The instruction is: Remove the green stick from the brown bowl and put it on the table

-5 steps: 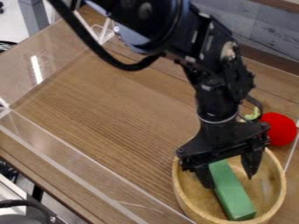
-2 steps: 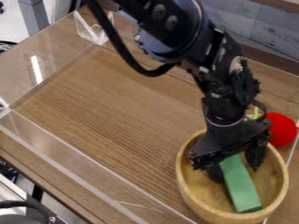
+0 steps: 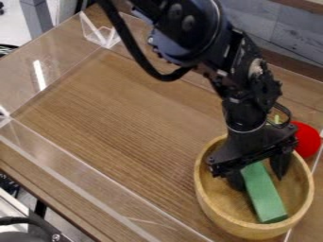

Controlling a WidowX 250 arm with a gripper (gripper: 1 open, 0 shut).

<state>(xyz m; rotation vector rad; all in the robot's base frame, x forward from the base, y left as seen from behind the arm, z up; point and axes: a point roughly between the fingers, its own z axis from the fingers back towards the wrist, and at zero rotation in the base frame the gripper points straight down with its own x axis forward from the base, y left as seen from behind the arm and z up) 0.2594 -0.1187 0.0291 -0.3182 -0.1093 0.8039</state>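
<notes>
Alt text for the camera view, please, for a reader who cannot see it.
A black robot arm reaches down into a brown bowl, its open gripper straddling the upper end of a green stick lying inside. A red toy sits just behind the bowl on the wooden table.

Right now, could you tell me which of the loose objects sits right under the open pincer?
The green stick, lying in the bowl beneath the pincer; the red toy sits outside the bowl.
</notes>
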